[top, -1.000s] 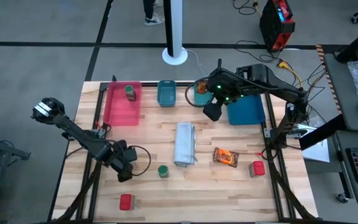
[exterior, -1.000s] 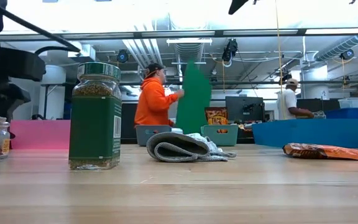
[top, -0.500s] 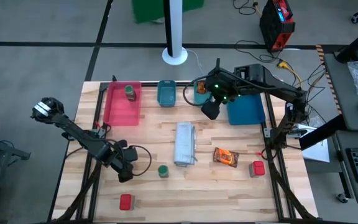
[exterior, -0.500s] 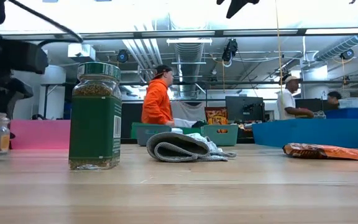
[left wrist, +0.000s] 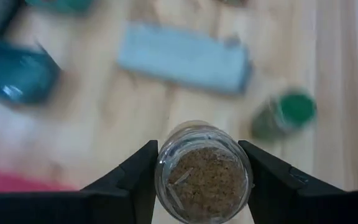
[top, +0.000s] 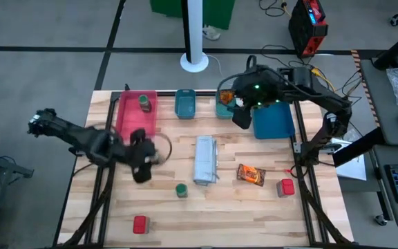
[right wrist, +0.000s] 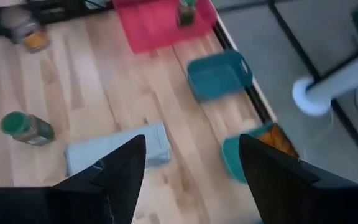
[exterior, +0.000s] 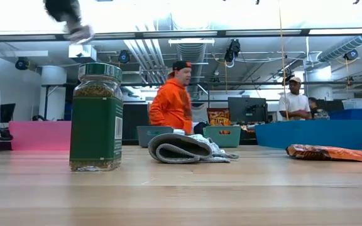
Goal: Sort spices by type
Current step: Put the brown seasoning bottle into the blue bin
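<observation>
A: Left gripper (left wrist: 197, 186) is clamped on a pale-lidded jar (left wrist: 202, 174), carried clear of the worktop (top: 164, 200) near its left edge, presumably to reach a tray

B: Likely. A green-lidded jar (top: 144, 103) already sits in the pink tray (top: 131, 124) at the far left corner

A: Right gripper (right wrist: 191, 180) hangs empty, fingers spread, near the far edge. Another green jar (top: 181, 189) waits toward the near edge
</observation>
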Robot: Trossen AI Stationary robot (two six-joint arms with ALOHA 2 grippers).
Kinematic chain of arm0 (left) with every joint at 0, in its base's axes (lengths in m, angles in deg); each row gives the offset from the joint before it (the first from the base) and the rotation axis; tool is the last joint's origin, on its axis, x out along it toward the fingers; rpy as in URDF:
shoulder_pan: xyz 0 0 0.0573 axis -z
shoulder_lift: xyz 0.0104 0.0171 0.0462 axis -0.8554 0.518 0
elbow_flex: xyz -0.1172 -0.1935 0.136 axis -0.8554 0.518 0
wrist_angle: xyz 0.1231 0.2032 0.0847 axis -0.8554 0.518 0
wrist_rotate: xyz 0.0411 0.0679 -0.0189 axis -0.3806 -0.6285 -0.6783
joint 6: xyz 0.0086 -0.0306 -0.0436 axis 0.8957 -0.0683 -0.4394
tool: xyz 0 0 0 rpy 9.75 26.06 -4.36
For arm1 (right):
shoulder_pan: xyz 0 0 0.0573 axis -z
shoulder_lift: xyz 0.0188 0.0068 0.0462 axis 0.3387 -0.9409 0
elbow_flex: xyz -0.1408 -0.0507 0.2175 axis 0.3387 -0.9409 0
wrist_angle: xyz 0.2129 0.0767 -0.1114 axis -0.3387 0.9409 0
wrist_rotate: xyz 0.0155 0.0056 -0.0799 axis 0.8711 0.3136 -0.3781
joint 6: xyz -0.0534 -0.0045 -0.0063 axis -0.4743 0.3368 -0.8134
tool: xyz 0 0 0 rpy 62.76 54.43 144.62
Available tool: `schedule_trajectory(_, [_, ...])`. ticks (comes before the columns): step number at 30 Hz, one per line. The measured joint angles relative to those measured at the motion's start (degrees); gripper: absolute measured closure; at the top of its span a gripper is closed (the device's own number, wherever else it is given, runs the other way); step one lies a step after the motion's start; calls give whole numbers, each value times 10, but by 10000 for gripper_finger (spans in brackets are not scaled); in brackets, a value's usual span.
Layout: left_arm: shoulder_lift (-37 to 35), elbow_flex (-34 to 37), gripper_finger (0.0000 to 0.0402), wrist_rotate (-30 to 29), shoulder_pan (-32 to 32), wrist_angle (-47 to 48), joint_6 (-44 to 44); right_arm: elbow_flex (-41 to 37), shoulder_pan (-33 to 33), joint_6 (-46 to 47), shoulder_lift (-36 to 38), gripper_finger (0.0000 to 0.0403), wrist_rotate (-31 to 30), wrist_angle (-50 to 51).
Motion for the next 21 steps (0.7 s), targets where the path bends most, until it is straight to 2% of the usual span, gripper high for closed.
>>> schedule_trajectory(5, [10,-80,231,16,-116,-22,152,0,-1,8,10,148,24,-28])
schedule_trajectory(8, [29,-123,231,95,-195,-69,233,-3,-4,20,8,129,32,-57])
schedule_trajectory(11, [61,-152,231,181,-255,-109,288,-23,-27,-13,6,108,48,-92])
schedule_trajectory(16, [128,-200,231,219,-277,-150,358,-50,-61,-27,-3,80,57,-134])
schedule_trajectory(21, [192,-278,231,231,-279,-173,395,-56,-60,-22,-21,65,53,-148])
